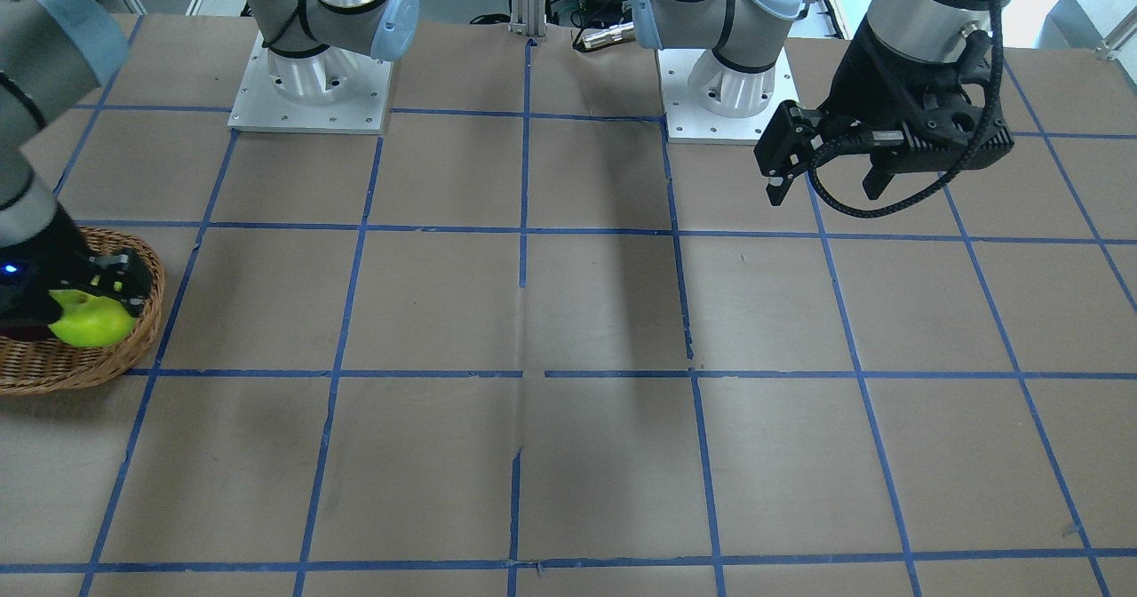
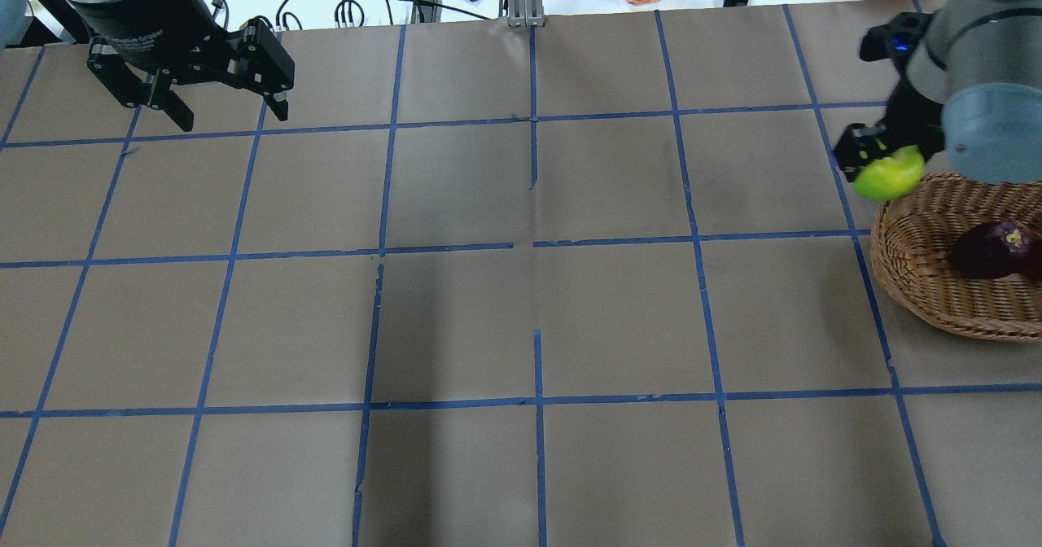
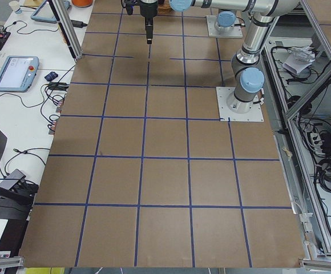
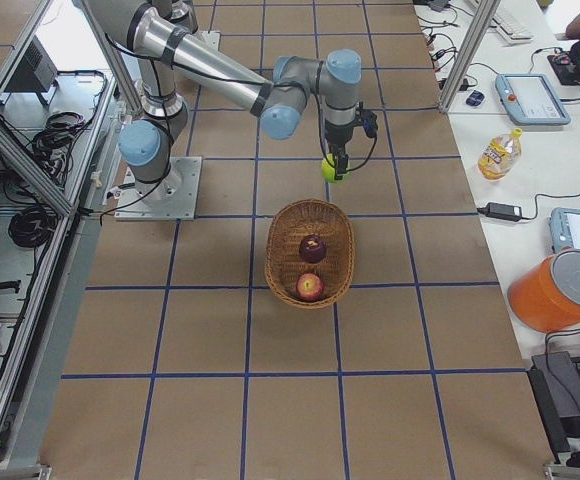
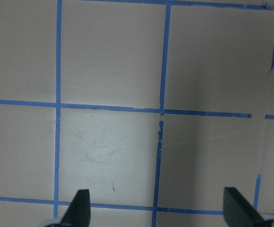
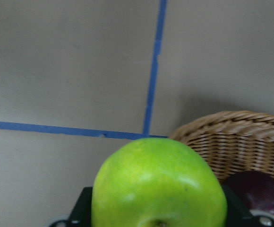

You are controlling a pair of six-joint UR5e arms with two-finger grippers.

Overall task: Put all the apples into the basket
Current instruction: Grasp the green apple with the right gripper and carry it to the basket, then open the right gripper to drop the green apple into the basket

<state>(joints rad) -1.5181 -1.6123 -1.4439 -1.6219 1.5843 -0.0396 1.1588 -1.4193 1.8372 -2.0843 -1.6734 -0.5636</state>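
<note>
Three apples, one basket (image 4: 282, 262): the purple apple (image 4: 313, 248) and red apple (image 4: 310, 287) lie inside it. The right gripper (image 2: 886, 164) clasps the green apple (image 2: 889, 176) in its fingers near the rim. The left gripper (image 2: 232, 115) hangs over the tabletop (image 2: 521, 286), fingers spread wide.

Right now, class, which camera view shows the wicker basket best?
Exterior right: the whole wicker basket shows. Overhead, front-facing and right wrist views show only part; exterior left shows just a sliver and left wrist shows none.

The right gripper (image 1: 86, 309) holds a bright green round apple (image 1: 89, 325) over the light brown woven wicker basket (image 1: 53, 370). The left gripper (image 1: 824, 185) hangs open above the brown table (image 1: 604, 313)
</note>
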